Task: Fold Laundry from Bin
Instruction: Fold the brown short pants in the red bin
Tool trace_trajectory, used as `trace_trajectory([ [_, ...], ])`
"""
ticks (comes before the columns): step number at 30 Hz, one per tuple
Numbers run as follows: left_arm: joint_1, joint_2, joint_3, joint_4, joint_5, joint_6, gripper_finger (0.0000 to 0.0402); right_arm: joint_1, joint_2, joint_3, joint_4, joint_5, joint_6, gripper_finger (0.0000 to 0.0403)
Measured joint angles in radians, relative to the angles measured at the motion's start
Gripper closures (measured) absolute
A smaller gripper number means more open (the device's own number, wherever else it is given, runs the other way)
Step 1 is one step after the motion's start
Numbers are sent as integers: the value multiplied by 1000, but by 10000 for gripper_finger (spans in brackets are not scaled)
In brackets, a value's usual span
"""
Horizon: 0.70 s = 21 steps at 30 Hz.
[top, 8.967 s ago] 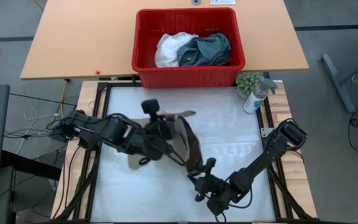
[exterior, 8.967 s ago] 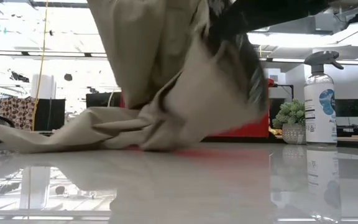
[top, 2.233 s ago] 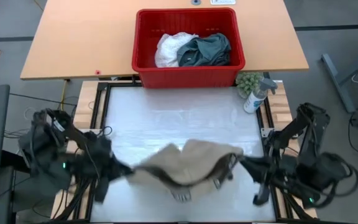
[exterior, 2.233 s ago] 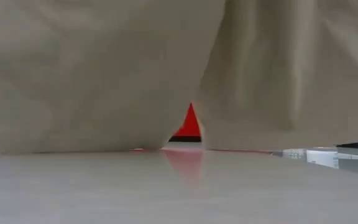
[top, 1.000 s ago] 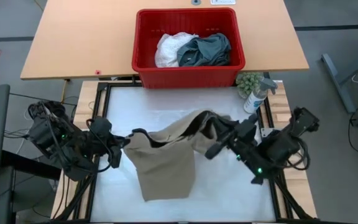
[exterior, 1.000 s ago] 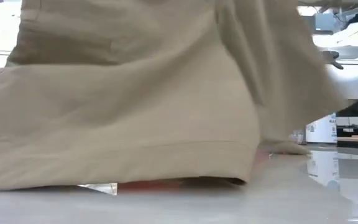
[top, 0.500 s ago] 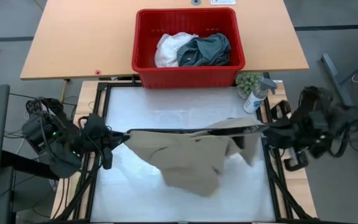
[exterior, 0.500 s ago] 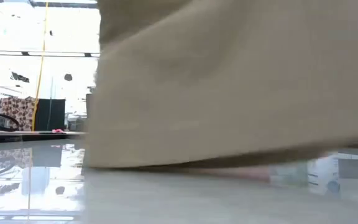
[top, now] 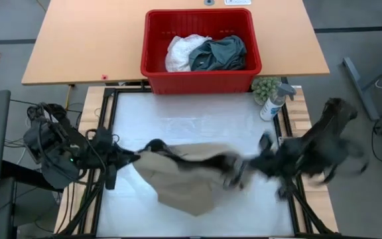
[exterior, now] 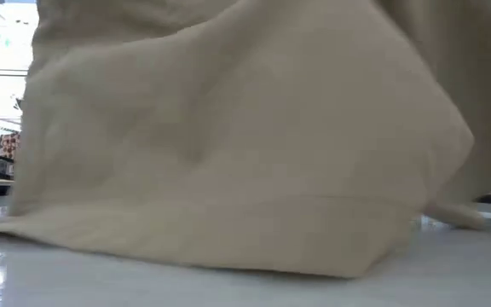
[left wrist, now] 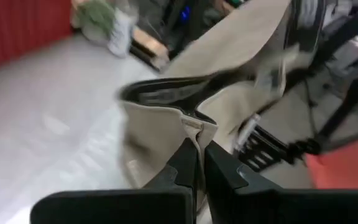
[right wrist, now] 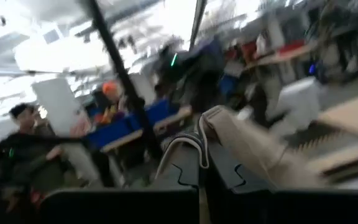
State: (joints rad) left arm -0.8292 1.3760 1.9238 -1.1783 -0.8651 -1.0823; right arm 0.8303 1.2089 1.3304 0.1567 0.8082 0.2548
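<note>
The beige-khaki garment hangs between my two grippers over the white table top. Its lower part rests on the table. My left gripper is shut on the garment's left end, and its shut fingers show in the left wrist view. My right gripper, blurred, is shut on the garment's right end. The red bin stands beyond the table's far edge. A white garment and a dark teal one lie in it. My left gripper pinches the beige garment's upper edge at its left corner between its two fingers. They come about level from the table's left. The cloth hangs below the fingers with its lower edge on the table. My right gripper pinches the upper edge at the garment's right end between its two fingers, coming from the table's right. The edge between the two grippers sags slack.
A spray bottle and a small potted plant stand at the table's far right corner. The wooden table holds the bin. The right wrist view shows a person in the room beyond.
My right gripper swung out to the table's right edge, drawing the garment's top edge taut. It then came back toward the middle and the near edge, turning as it went. The top edge has gone slack and the cloth has bunched lower on the table. My left gripper has held its grip.
</note>
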Motion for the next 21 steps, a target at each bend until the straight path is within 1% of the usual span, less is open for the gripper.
trace_trajectory([
  [1, -15, 0, -9, 22, 6, -18, 401, 4, 35, -3, 11, 3, 31, 376],
  [3, -47, 1, -26, 91, 6, -57, 401, 20, 85, -4, 103, 41, 70, 376],
  [6, -110, 1, -30, 225, -8, -78, 401, 53, 144, 4, 291, 70, 74, 376],
  [8, -153, 1, -30, 329, -40, -55, 401, 74, 192, 26, 380, 77, 46, 376],
  [10, -182, 1, -30, 416, -78, -13, 401, 98, 233, 65, 405, 88, -8, 376],
  [13, -209, 1, -25, 506, -148, 54, 402, 125, 265, 157, 422, 162, -77, 376],
  [16, -218, -7, -16, 515, -174, 98, 402, 139, 279, 241, 425, 248, -145, 376],
  [18, -217, -20, -15, 474, -195, 104, 401, 137, 278, 270, 392, 311, -172, 376],
  [20, -217, -41, -15, 382, -235, 44, 401, 125, 254, 266, 336, 385, -147, 376],
  [21, -217, -53, -15, 327, -254, 1, 401, 113, 231, 256, 282, 402, -107, 376],
])
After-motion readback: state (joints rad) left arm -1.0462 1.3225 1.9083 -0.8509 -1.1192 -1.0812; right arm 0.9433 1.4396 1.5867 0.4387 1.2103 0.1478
